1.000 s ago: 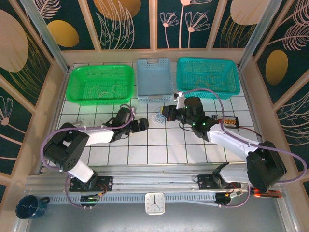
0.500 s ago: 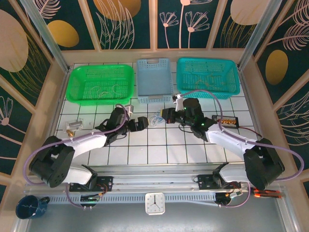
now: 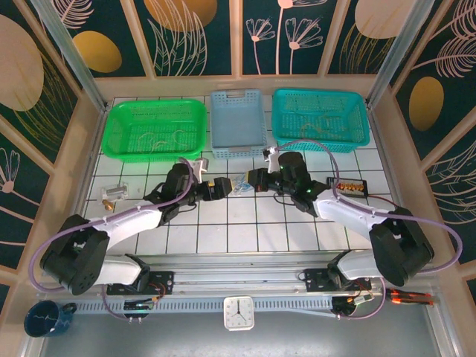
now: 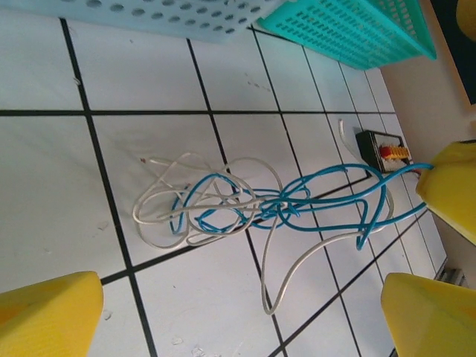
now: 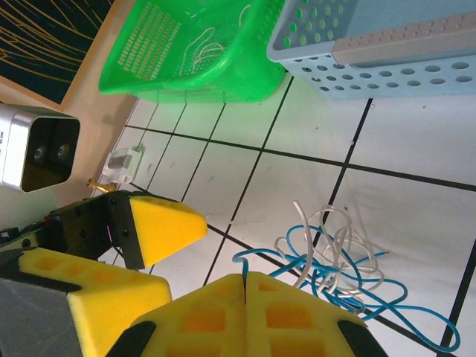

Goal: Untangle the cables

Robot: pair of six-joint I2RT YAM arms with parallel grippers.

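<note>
Fingers: left gripper (image 3: 224, 186) spread, right gripper (image 3: 251, 181) pressed together, cables (image 3: 239, 184) between them mid-table.
Left wrist: pads (image 4: 46, 316) straddle the knot; the blue cable (image 4: 335, 175) runs right, apparently into the right gripper's pinch, so best grab a white loop (image 4: 160, 212) and pull left. Right wrist: fingers (image 5: 201, 320) closed; no writing readable.

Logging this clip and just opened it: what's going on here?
Both arms meet mid-table over a small tangle of cables. The right gripper is shut, apparently pinching the blue cable leading out of it. The left gripper faces the tangle, open and empty. The white cable and blue one are not yet separated.
</note>
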